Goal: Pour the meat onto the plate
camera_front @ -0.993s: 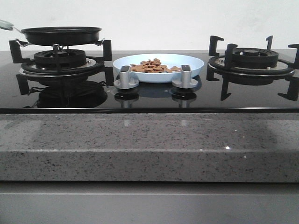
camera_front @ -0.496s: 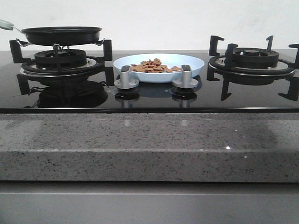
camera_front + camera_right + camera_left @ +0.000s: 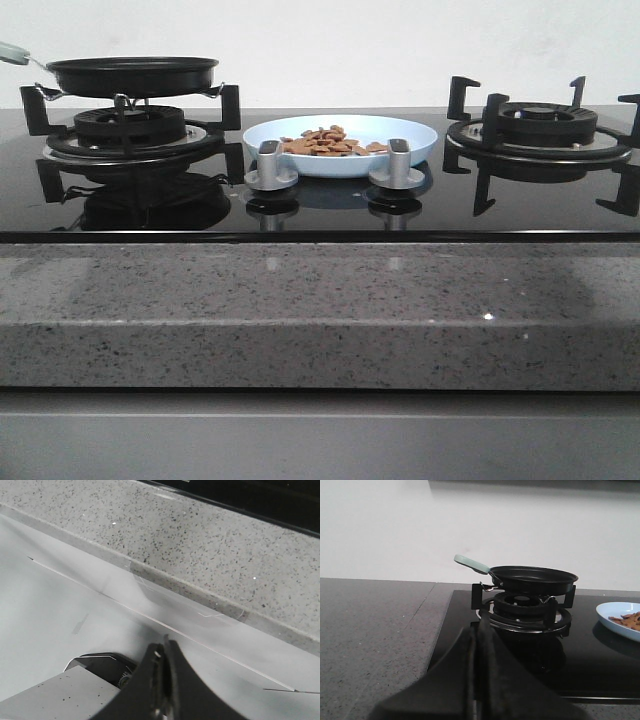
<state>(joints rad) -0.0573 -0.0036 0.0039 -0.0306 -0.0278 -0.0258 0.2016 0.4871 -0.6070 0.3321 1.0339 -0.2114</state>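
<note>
While meat [image 3: 328, 142] lies piled on one plate [image 3: 415, 143] between two burners, one pan [image 3: 131, 75] rests on left burner [image 3: 130, 128]; two knobs in front; left gripper [image 3: 479, 630] and right gripper [image 3: 164, 647] seen only by wrist views, both jaws together, right over counter [image 3: 210, 545] edge

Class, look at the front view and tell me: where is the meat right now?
The meat lies piled on the pale blue plate at the middle of the hob, between the two burners, just behind the two silver knobs.
</note>
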